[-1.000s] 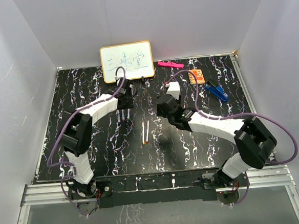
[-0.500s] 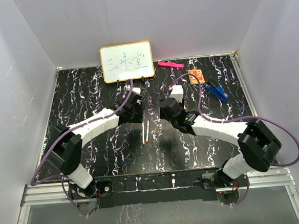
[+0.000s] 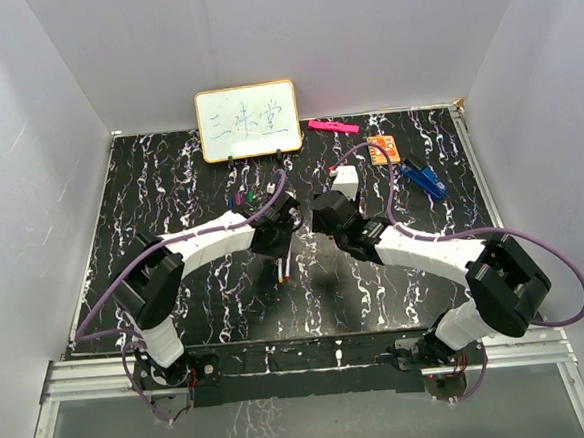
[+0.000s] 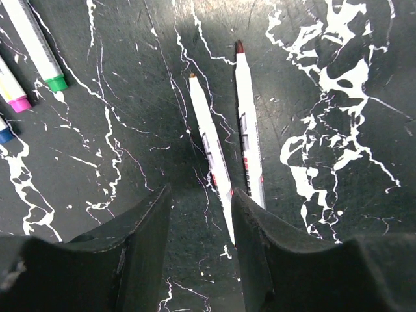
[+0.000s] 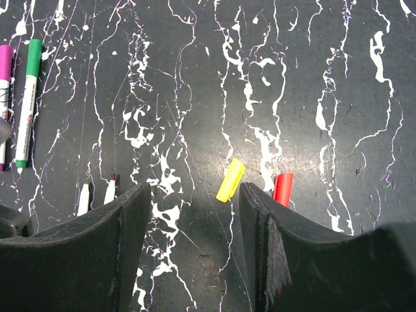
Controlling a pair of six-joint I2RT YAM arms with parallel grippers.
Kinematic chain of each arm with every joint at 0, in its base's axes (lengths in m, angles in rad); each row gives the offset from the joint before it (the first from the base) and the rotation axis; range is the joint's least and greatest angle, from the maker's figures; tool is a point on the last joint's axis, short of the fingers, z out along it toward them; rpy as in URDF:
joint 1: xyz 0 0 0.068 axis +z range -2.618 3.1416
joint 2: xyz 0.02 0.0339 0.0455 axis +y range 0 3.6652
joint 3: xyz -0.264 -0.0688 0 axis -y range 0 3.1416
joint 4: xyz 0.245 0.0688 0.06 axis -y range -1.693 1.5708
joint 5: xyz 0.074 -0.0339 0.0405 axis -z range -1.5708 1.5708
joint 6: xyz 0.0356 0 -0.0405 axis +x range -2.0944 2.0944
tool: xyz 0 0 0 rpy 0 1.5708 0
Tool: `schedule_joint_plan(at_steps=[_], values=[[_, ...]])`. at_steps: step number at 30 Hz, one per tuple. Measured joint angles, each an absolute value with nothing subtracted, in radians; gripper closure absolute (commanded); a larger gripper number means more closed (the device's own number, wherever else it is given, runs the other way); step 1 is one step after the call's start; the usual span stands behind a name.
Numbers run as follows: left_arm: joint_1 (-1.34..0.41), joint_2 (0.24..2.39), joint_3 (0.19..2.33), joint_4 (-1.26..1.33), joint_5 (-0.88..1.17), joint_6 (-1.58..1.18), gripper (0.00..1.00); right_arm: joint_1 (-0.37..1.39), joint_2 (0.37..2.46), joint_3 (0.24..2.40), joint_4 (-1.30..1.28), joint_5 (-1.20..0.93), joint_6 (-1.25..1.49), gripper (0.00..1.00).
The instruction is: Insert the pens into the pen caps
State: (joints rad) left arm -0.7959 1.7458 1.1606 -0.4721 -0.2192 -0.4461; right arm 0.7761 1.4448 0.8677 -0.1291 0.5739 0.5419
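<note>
On the black white-veined table (image 3: 170,187), in front of the wood-framed whiteboard (image 3: 248,121) and well apart from it, two uncapped pens lie side by side, nearly parallel. They are a thin white pen with a dark red tip (image 4: 247,130) and a thin white pen with an orange-brown tip (image 4: 207,136). The left gripper (image 4: 200,194) hangs low over their rear ends, released, its black fingers (image 4: 130,247) spread with nothing gripped between them. One finger covers the back of both pens, and I cannot tell whether it touches them. Between this pair and the whiteboard, off toward the board's left half, lie a white pen with a green end (image 4: 40,52) and a white pen with a pink end (image 4: 14,96). The right gripper (image 5: 193,188) is likewise released and holds nothing. A short yellow plastic cap (image 5: 231,180) lies tilted on the table just past the mouth of its fingers. A short red plastic cap (image 5: 283,188) stands beside the yellow one, apart from it and partly hidden behind a fingertip. Seen from above, the right arm covers both caps where it reaches in front of the whiteboard's right corner. No pen sits in either of these two caps.
</note>
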Motion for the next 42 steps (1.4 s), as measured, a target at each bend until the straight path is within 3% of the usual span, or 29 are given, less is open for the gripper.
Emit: schedule_joint_plan(at_steps=[25, 42], values=[[-0.808, 1.877, 1.238, -0.564, -0.202, -0.451, 0.59, 0.776, 1.443, 0.866, -0.131, 0.599, 0.53, 0.45], [-0.779, 1.906, 1.277, -0.594, -0.125, -0.4, 0.65, 0.776, 1.42, 0.852, -0.131, 0.604, 0.53, 0.45]])
